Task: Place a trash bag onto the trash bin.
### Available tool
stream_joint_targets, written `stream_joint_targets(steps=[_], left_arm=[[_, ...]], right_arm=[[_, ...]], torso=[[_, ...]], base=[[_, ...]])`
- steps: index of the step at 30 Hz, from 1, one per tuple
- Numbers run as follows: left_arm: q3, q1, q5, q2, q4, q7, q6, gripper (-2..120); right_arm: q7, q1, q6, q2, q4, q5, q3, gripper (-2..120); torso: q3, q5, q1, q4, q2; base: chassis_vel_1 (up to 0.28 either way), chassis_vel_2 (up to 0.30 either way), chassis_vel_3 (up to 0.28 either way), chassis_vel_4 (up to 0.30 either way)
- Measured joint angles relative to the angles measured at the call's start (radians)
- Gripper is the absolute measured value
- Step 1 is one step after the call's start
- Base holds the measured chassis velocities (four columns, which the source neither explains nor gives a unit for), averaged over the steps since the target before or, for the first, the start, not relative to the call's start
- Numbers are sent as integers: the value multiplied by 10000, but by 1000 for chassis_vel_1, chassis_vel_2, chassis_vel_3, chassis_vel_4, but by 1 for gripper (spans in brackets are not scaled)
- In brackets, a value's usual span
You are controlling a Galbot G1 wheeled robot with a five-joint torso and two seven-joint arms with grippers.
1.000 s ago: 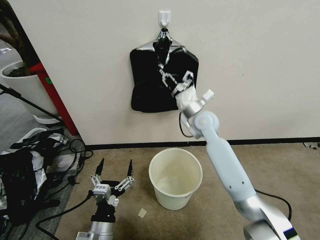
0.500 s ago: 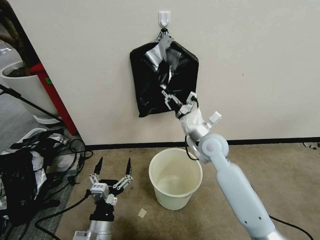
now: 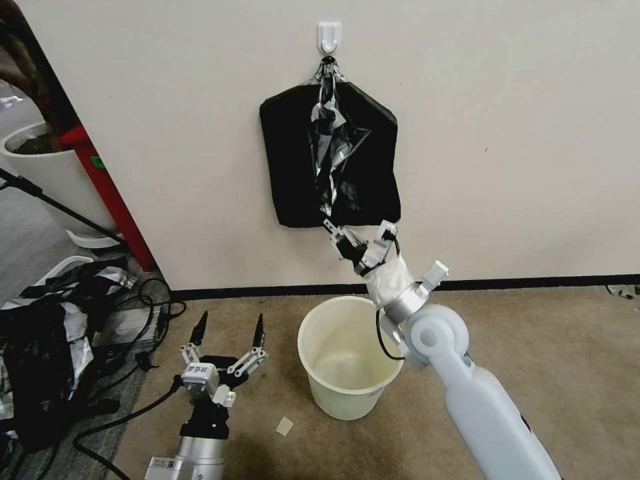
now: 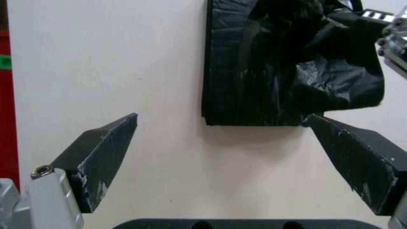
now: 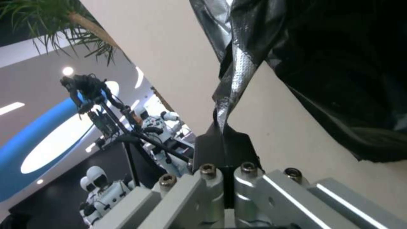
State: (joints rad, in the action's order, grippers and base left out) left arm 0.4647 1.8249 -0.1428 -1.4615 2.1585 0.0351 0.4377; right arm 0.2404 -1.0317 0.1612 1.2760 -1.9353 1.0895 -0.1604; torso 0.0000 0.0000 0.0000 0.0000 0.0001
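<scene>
Black glossy film pinched tight in my right gripper (image 3: 341,239), jaws closed on the bag (image 3: 331,157). Since a second ago I've dragged it down from mid-pad to below the pad (image 3: 293,167)'s lower edge; the bag now stretches thin and crinkled, silver reverse showing, top end at the hook (image 3: 329,35) — peeling off, not free. Bin (image 3: 351,355), smooth cream, round, sits on the carpet under the gripper. Left gripper (image 3: 228,330) spread wide, idle near the bin.

I see the trash bag (image 3: 331,160), a crumpled black-and-silver strip, stretched taut down the wall. The cream trash bin (image 3: 351,357) stands upright and open on carpet below.
</scene>
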Motion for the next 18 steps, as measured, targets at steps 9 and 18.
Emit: stream_joint_targets(steps=[9,18], left_arm=[[-49,-58,-55,118,-86,19,-15,100],[-30,-106,-157,352,-111,31,-35,100]], right_arm=[[256,-677,-175,-303,-245,-456,44,0],[509,-1367,-350,-599,-572,-876,99,0]], torso=[[0,0,-1,1,1],[0,0,0,0,0]], base=[[0,0,0,0],[0,0,0,0]])
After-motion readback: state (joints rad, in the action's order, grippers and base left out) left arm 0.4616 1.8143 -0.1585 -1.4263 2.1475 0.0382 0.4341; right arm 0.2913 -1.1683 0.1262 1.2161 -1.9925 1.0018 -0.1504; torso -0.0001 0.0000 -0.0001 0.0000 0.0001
